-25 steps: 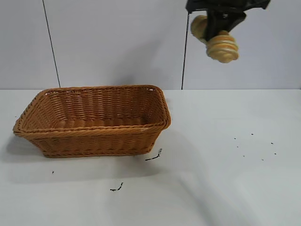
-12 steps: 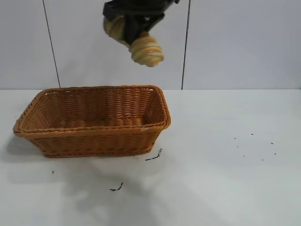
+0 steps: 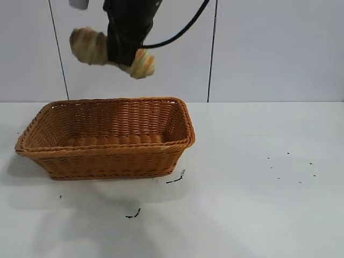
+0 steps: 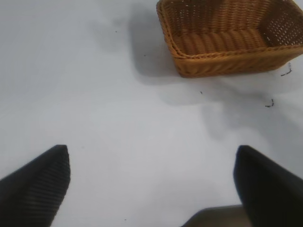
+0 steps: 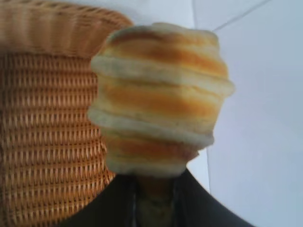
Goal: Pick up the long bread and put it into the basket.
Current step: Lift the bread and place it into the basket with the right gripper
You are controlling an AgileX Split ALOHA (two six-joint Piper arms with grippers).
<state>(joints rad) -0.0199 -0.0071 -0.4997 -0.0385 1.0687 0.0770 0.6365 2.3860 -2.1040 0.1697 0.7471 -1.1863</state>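
The long bread [image 3: 88, 45] hangs crosswise above the basket [image 3: 107, 152], over its back rim, gripped mid-length by the right gripper [image 3: 124, 56], jaws narrow around it, ready to lower. Its middle is hidden. The left gripper [image 4: 151, 182] idles, wide open, near the table's [image 3: 258, 204] edge.

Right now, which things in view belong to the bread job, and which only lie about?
Belong to the job:
- long bread, held in the right gripper above the basket
- basket, nothing inside it

Only lying about:
- dark specks on the white table
- left gripper, open, away from the basket
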